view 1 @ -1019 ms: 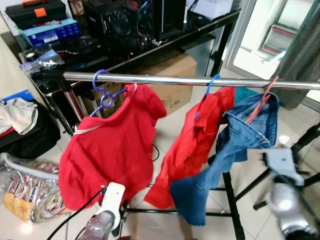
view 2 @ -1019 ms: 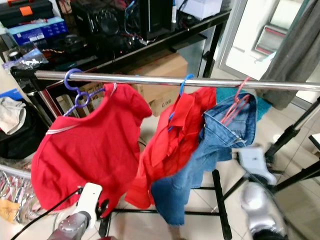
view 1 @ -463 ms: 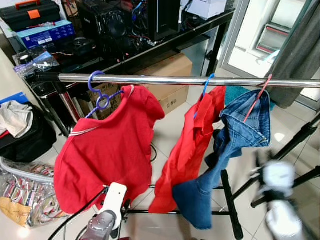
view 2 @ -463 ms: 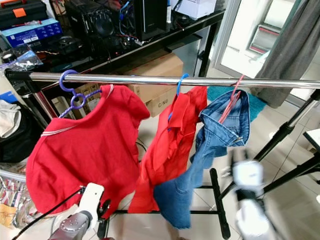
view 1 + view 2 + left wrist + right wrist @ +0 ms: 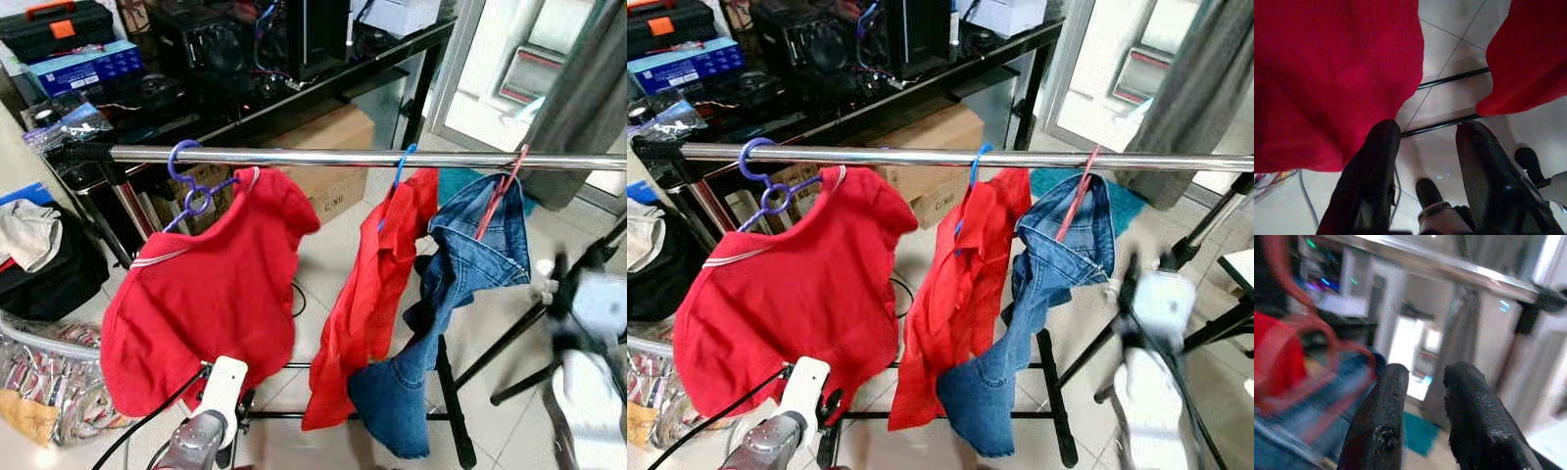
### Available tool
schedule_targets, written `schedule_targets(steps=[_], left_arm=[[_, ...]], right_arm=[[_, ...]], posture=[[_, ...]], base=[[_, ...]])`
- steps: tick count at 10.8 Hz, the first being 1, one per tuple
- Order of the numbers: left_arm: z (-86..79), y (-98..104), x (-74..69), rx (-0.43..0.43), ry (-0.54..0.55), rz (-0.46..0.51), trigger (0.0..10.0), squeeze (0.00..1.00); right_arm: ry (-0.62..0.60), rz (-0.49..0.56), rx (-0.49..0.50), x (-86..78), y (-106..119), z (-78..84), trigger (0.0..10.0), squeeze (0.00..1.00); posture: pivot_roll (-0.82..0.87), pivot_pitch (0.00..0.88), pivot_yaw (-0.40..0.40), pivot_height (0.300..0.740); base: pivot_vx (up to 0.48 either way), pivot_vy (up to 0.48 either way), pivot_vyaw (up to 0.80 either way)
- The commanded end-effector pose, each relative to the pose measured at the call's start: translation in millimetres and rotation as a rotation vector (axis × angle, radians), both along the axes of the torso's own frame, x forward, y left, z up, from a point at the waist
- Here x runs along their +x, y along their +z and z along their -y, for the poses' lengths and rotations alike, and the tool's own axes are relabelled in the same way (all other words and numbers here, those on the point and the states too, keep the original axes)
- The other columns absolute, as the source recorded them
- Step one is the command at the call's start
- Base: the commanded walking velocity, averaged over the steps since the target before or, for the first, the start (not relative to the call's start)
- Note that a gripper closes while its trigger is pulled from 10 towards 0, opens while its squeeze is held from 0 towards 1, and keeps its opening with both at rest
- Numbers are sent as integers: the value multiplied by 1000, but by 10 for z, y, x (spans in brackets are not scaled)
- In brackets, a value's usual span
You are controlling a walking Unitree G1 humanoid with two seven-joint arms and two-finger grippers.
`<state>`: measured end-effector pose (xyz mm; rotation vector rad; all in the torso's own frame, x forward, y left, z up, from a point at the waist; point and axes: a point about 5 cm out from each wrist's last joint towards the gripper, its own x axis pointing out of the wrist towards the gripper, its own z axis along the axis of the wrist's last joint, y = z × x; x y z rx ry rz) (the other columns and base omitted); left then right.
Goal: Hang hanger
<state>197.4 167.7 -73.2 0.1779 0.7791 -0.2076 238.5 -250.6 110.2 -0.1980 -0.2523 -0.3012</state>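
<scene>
A chrome rail (image 5: pixel 323 157) runs across the view. On it hang a purple hanger (image 5: pixel 189 184) with a red T-shirt (image 5: pixel 211 294), a blue hanger (image 5: pixel 400 168) with a red shirt (image 5: pixel 377 284), and a pink-red hanger (image 5: pixel 500 194) with a blue denim garment (image 5: pixel 446 313). My right arm (image 5: pixel 588 323) is blurred, low and right of the denim. The right gripper (image 5: pixel 1425 369) is open, holds nothing, and points about level, forward beneath the rail. My left arm (image 5: pixel 216 401) sits low under the T-shirt. The left gripper (image 5: pixel 1427 129) is open and holds nothing, just below the red hem.
A black glass desk (image 5: pixel 294 98) with computer gear and boxes stands behind the rail, with a cardboard box (image 5: pixel 328 166) beneath it. Bags and clutter (image 5: pixel 39 362) lie on the floor at left. The rack's black base bars (image 5: pixel 451 392) cross the tiles. A grey curtain (image 5: pixel 583 88) hangs at right.
My right arm has swung to the right and upward, away from the denim, and is motion-blurred. The denim's lower end has swayed a little. The left arm stays put.
</scene>
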Motion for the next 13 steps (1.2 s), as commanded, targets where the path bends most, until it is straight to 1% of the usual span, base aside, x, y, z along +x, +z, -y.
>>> schedule_targets(steps=[1,2,3,4,5,6,7,8,9,10,11,12,13], left_arm=[[-4,-3,-1,5,-10,-8,10000,0],[-1,-4,-3,4,-10,-9,10000,0],[3,-6,-6,3,-12,-10,10000,0],[7,-11,-15,5,-17,-12,10000,0],[10,-13,-18,7,-21,-13,10000,0],[6,-14,-21,7,-21,-13,10000,0],[2,-14,-22,9,-24,-14,10000,0],[-3,-13,-21,11,-25,-14,10000,0],[-9,-11,-17,12,-26,-14,10000,0],[-10,-8,-13,13,-29,-13,10000,0],[-5,-4,-4,12,-28,-11,10000,0],[-1,1,7,10,-26,-8,10000,0],[1,2,9,10,-25,-8,10000,0]], right_arm=[[74,-6,34,17,8,-111,10000,0],[125,-3,59,11,7,-187,10000,0],[248,-6,121,-3,30,-340,10000,0],[364,-26,160,-27,40,-461,10000,0],[393,-17,194,-46,79,-456,10000,0],[389,-7,227,-59,125,-392,10000,0],[469,-7,244,-95,175,-437,10000,0],[520,-1,259,-115,217,-487,10000,0],[638,-6,330,-138,283,-606,10000,0],[767,-70,414,-170,247,-752,10000,0],[878,-138,406,-231,176,-895,10000,0],[914,-168,414,-228,146,-966,10000,0],[909,-186,419,-172,139,-989,10000,0]], posture=[[57,0,27,740],[57,0,27,740],[57,0,27,740],[55,0,29,740],[55,0,29,740],[54,1,34,740],[53,1,36,740],[52,2,37,740],[49,1,39,740],[49,1,39,740],[52,0,38,740],[57,0,34,740],[61,0,32,740]], base=[[0,0,0],[0,0,0],[0,0,0],[0,0,0],[0,0,0],[0,0,0],[0,0,0],[0,0,0],[0,0,0],[0,0,0],[0,0,0],[0,0,0],[0,0,0]])
